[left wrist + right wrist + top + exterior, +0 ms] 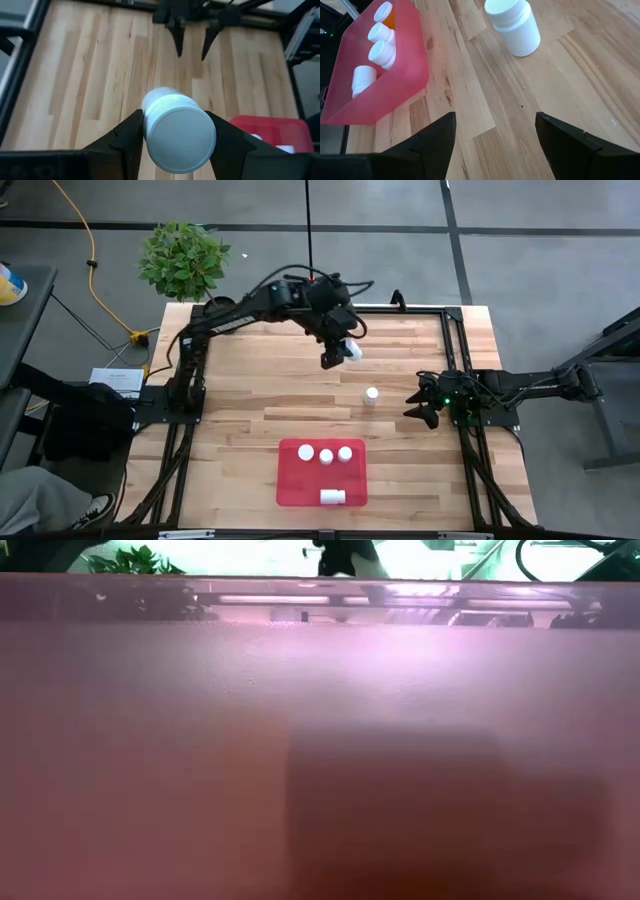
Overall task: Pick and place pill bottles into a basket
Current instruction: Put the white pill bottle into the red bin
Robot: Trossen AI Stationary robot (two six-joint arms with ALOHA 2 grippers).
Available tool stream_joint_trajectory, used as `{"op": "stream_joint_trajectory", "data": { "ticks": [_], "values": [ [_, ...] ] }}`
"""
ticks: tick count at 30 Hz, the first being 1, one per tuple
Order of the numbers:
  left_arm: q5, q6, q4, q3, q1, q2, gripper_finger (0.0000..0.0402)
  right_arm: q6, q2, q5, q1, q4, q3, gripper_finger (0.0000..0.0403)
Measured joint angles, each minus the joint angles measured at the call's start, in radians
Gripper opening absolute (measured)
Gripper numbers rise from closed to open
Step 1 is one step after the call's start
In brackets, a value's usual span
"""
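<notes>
My left gripper is over the far middle of the table, shut on a white pill bottle. A second white bottle stands upright on the wood right of centre; it also shows in the right wrist view. The red basket lies at the near middle with three bottles upright and one on its side. My right gripper is open and empty at the table's right side, near the standing bottle. My left gripper pinches the white bottle between its two fingers, one on each side of the body just behind the cap. The bottle lies along the fingers with its end toward the wrist camera, lifted clear of the table.
A potted plant stands beyond the table's far left corner. Black frame rails run along the table's sides. In the low view the red basket wall fills nearly the whole picture. Bare wood lies between the basket and the far edge.
</notes>
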Motion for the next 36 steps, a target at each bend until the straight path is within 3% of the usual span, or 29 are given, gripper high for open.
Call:
{"op": "stream_joint_trajectory", "data": {
  "ticks": [7,17,31,36],
  "values": [
    [0.086,-0.017,-0.003,0.0,-0.006,-0.099,0.021,0.001,0.0,0.0,0.0,0.0,0.0,0.0263],
    [0.365,-0.064,0.0,0.0,-0.036,-0.174,0.021,0.02,0.0,0.032,0.0,-0.001,0.0,0.0263],
    [0.389,-0.081,-0.018,-0.016,-0.258,-0.183,0.021,0.053,0.0,0.034,0.0,0.003,0.0,0.0263],
    [0.323,-0.096,-0.023,-0.016,-0.357,-0.178,0.021,0.053,0.0,0.034,0.0,0.004,0.0,0.0263]
  ]
}}
